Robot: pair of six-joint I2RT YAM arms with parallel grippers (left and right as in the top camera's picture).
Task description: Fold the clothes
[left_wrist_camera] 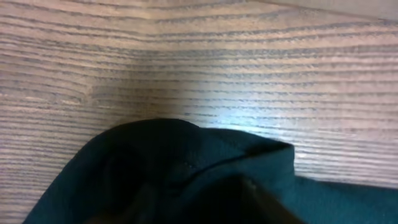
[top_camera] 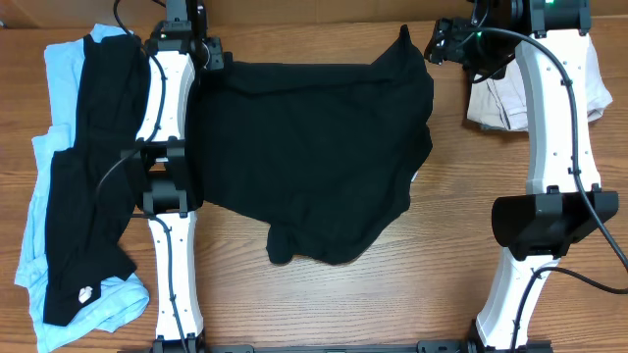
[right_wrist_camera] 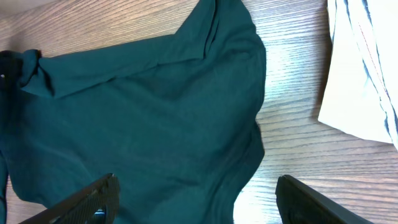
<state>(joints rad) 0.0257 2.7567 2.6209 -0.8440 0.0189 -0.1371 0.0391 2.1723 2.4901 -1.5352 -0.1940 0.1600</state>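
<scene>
Overhead view: nearest the lens rise the left arm [top_camera: 167, 167] and the right arm [top_camera: 554, 147]. The black shirt [top_camera: 314, 157] lies spread but rumpled on the table [top_camera: 442, 284] between them, its long axis running from one arm to the other. The left tool [top_camera: 201, 49] sits at the shirt's far left corner. The right tool [top_camera: 446, 44] hangs just beside the far right corner, with the shirt lying inward of it. A pile of other clothes [top_camera: 59, 196] lies outside the left arm, and a pale cloth [top_camera: 491, 103] lies under the right. Left wrist view: a hump of shirt fills the foreground and hides the left tool, so whether it is closed cannot be told. Right wrist view: the fingers [right_wrist_camera: 93, 199] stand wide apart and empty above the shirt's near corner, but the left tool, low at the shirt's edge, is judged the better placed to take it.
</scene>
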